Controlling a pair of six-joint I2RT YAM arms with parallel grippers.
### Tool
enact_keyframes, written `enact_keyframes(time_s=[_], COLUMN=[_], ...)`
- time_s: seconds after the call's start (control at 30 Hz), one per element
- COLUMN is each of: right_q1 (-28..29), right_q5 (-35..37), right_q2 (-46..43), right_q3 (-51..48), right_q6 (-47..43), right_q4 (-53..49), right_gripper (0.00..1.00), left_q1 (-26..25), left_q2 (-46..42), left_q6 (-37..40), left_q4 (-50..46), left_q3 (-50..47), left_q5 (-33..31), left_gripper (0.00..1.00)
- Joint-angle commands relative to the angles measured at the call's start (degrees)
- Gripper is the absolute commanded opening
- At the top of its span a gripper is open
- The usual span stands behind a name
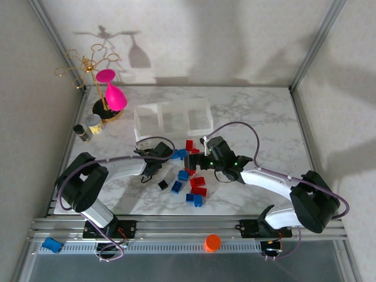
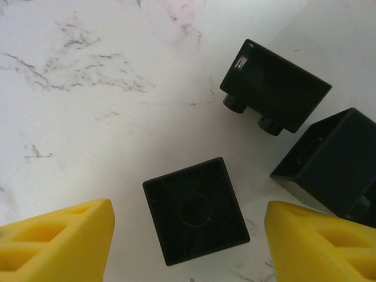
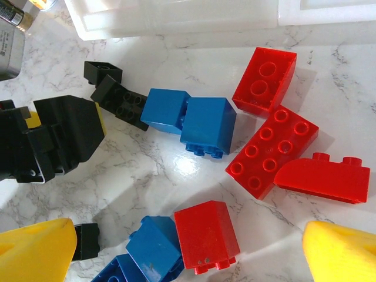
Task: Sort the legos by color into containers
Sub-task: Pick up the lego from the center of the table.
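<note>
The left claw (image 2: 188, 235) hangs open over the marble table (image 2: 88, 117), 1 yellow finger (image 2: 59, 244) on each side of a small black brick (image 2: 197, 210). The brick lies hollow side up between them, with a gap showing on both sides, so nothing is gripped yet. 2 more black bricks (image 2: 276, 87) lie just beyond the claw and toward its right finger, apart from the first.

The brick looks light, hard and glossy, so it will likely not crush but could skid or twist if 1 finger lands first. Its flat opposite walls are the place to pinch, low and square, since it sits slightly turned to the fingers.

In the overhead view the left arm reaches forward and inward, its wrist pitched down. The containers (image 1: 173, 120) stand well beyond the claw.

The right claw (image 3: 188, 252) is spread wide above red and blue bricks, a red brick (image 3: 205, 235) between its fingers, unheld.
</note>
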Motion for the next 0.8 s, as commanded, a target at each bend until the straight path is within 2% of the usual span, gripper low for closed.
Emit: enact_keyframes(time_s=[0.0,0.3,0.5,0.77], right_q1=[0.58,0.55,0.52,0.54], right_q5=[1.69,2.02,1.80,1.19], right_q2=[0.46,0.94,1.80,1.47], right_q3=[1.32,1.76,2.35,3.41], right_q6=[0.42,0.27,0.02,-0.04], right_q4=[-0.11,-0.22,-0.52,-0.98], right_gripper=[0.99,0.99,0.99,0.99], left_q1=[0.25,1.44,2.05,1.62], left_q2=[1.49,3.37,2.16,-2.02], left_q6=[-1.05,0.46,1.12,0.86], left_q4=[-0.94,2.28,5.19,2.06], left_q3=[2.13,1.88,-0.41,-1.38], left_q5=[-2.63,-2.07,-1.38,-1.72], left_gripper=[0.65,0.54,0.40,0.28])
